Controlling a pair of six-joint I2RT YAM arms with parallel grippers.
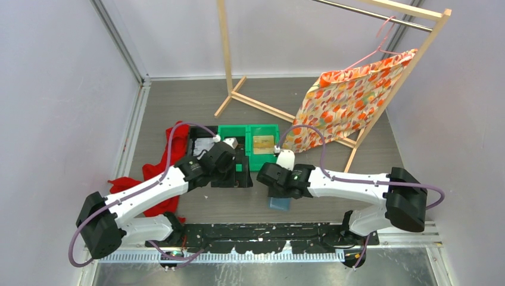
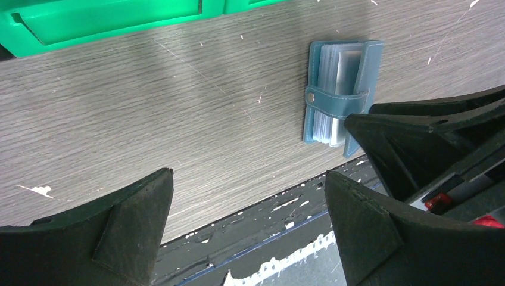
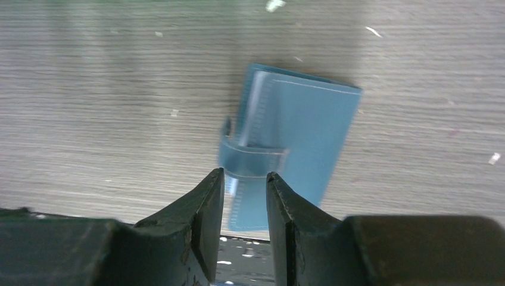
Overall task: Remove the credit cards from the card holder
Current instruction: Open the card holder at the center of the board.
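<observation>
The slate-blue card holder (image 2: 339,89) lies shut on the table near the front edge, its tab snapped across it. Pale card edges (image 2: 338,62) show inside it. It also shows in the right wrist view (image 3: 298,125) and, partly under the right arm, in the top view (image 1: 279,204). My right gripper (image 3: 245,173) hovers just above the holder's tab end, jaws a narrow gap apart and holding nothing. My left gripper (image 2: 248,174) is wide open and empty over bare table, left of the holder and in front of the bins.
Two green bins (image 1: 247,130) stand behind the grippers; the right one holds a tan flat item (image 1: 262,143). A red cloth (image 1: 158,173) lies at the left. A wooden rack with a patterned cloth (image 1: 345,101) stands at the back right. A black rail (image 1: 256,235) runs along the near edge.
</observation>
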